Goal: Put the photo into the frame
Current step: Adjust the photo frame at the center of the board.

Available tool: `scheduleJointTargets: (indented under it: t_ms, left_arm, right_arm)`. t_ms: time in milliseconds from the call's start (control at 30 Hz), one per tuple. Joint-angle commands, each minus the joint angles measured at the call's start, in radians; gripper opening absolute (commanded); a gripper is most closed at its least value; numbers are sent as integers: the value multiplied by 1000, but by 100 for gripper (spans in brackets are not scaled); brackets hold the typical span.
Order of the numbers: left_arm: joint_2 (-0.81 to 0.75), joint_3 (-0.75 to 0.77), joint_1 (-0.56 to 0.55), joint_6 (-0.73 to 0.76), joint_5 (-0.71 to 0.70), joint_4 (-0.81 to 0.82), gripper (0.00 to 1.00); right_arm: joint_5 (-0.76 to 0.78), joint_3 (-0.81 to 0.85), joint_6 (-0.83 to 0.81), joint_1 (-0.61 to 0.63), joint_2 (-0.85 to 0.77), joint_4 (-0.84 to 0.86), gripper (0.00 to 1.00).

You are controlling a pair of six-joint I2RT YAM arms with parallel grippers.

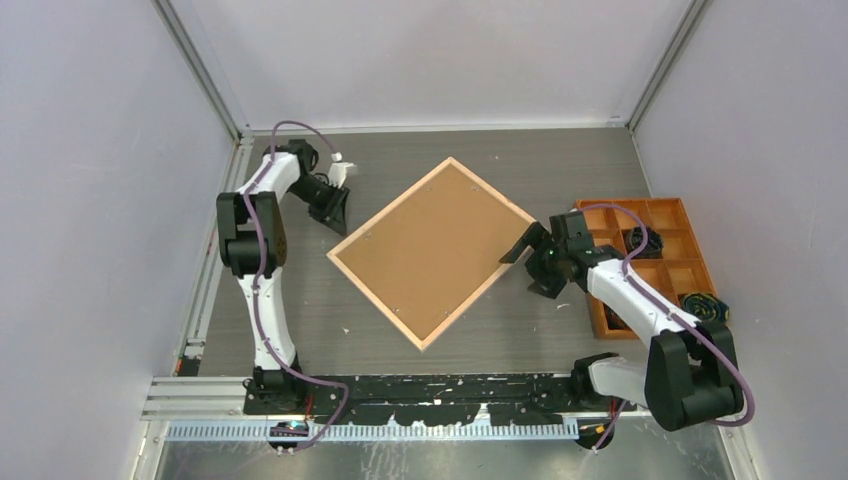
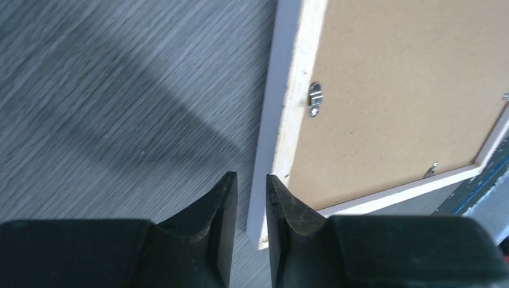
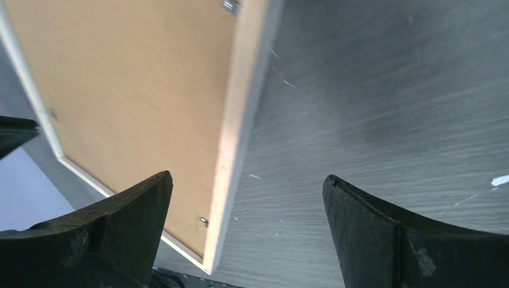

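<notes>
1. The frame [image 1: 389, 207] lies flat in the middle of the counter [image 1: 330, 325] with its wooden back upward. It is turned like a diamond, with one corner toward 12 o'clock.
2. Inside the frame sits a plain brown backing board [image 1: 432, 250], which fills the whole opening. A small metal clip [image 2: 315, 99] shows on the wood rim beside the board.
3. The left tool [image 2: 251, 178] is at 10 o'clock from the frame, near its left corner. Its fingers stand almost together, with only a narrow gap. In the left wrist view the white edge of the frame shows through this gap. If the fingers pinch the edge or only hang above it, I cannot tell.
4. The right tool [image 3: 246, 176] is at 3 o'clock from the frame, just beside the right corner. Its fingers are spread wide and hold nothing. In the right wrist view the frame's edge passes under the space between them.
5. An orange compartment tray [image 1: 668, 203] rests at 3 o'clock, beyond the right tool. One dark coiled item [image 1: 643, 240] lies in a middle compartment. A second dark item [image 1: 701, 305] lies at the tray's 5 o'clock corner. Which compartment it belongs to I cannot tell.
</notes>
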Motion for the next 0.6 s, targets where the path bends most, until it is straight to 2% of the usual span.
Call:
scheduleJointTargets:
  t_ms: [0,167,433,567]
  left_arm:
    - [9,15,-4,2,100,-41,24]
    - [52,8,-4,122,121,-167,19]
    - [-29,-199,-9,218,177,-185,17]
    - [-124,-342,-34,282,248,-221,17]
  right_arm:
    - [-70,-41,69,3,34,133,100]
    - [-85,9,46,3,124,155,100]
    - [-105,155,-22,2,316,144,100]
    - [-102,226,-50,2,355,111,100]
